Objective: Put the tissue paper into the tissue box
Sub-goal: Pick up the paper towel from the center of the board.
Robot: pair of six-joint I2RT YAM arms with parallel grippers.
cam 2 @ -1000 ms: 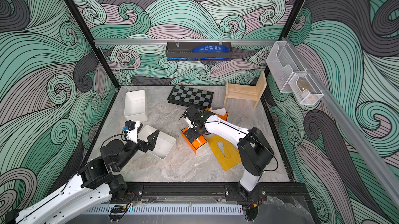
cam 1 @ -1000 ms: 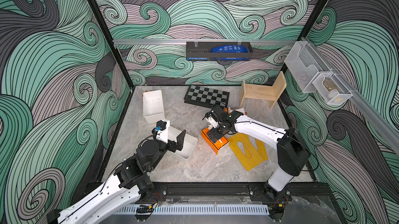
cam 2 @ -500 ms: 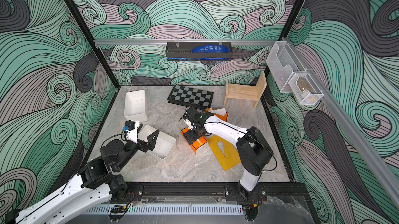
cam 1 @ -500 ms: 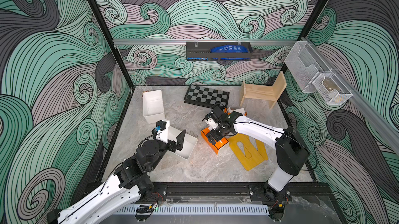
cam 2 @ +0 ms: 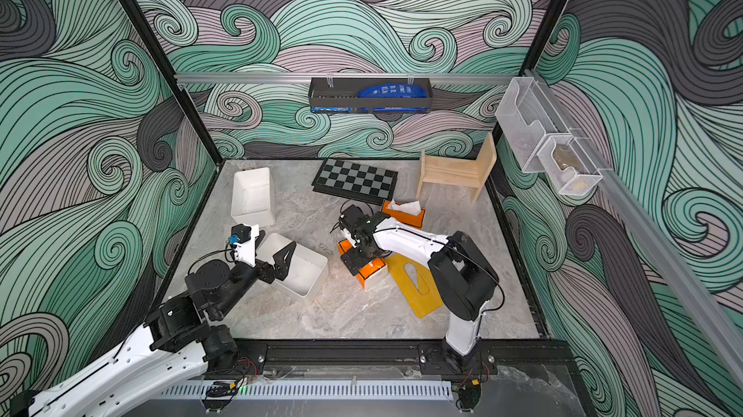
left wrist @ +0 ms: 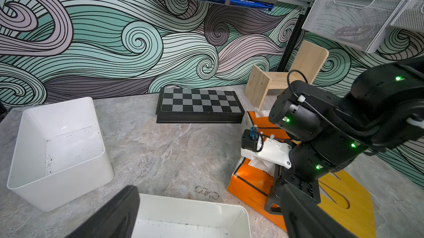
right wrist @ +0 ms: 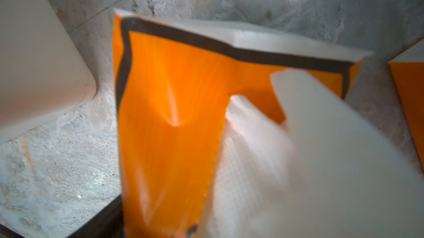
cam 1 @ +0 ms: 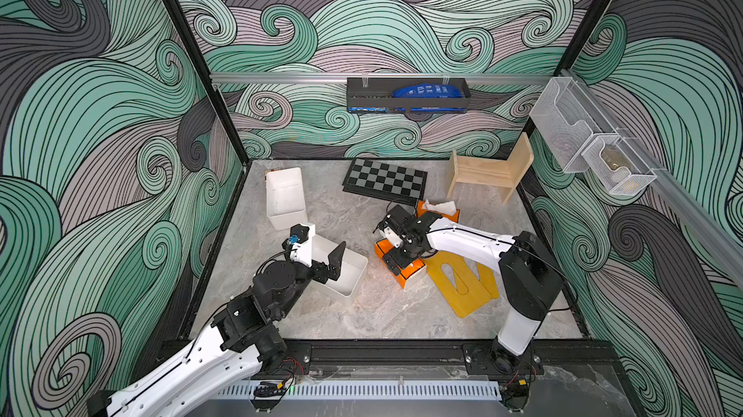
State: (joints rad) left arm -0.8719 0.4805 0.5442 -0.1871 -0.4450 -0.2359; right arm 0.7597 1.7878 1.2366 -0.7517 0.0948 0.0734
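Right arm has barely crept since a second ago, its wrist easing a touch away from the chessboard [cam 1: 385, 181]. Left arm unchanged.

Both top views: the orange tissue box [cam 1: 404, 279] lies on the near side of the chessboard, mostly covered by the right gripper [cam 1: 396, 260]. A second orange box [cam 1: 440, 214], with white paper poking out, sits just off the chessboard's near right corner. From up there I can't see any paper under the gripper.

Left wrist view gives it to me. The tissue paper [left wrist: 261, 164] is a white bunch on the tissue box's top, tucked beneath the right wrist's white mount. Right wrist view is blurred, but shows the same paper [right wrist: 252, 156] rising from the orange top face with its dark border.

Right gripper: jaws spread wide, fingers [left wrist: 274, 193] down against the tissue box. I cannot tell whether they pinch the paper.

Left gripper [left wrist: 208, 189]: wide apart, holding nothing, hovering over a white bin [left wrist: 183, 211] farther out from the chessboard.
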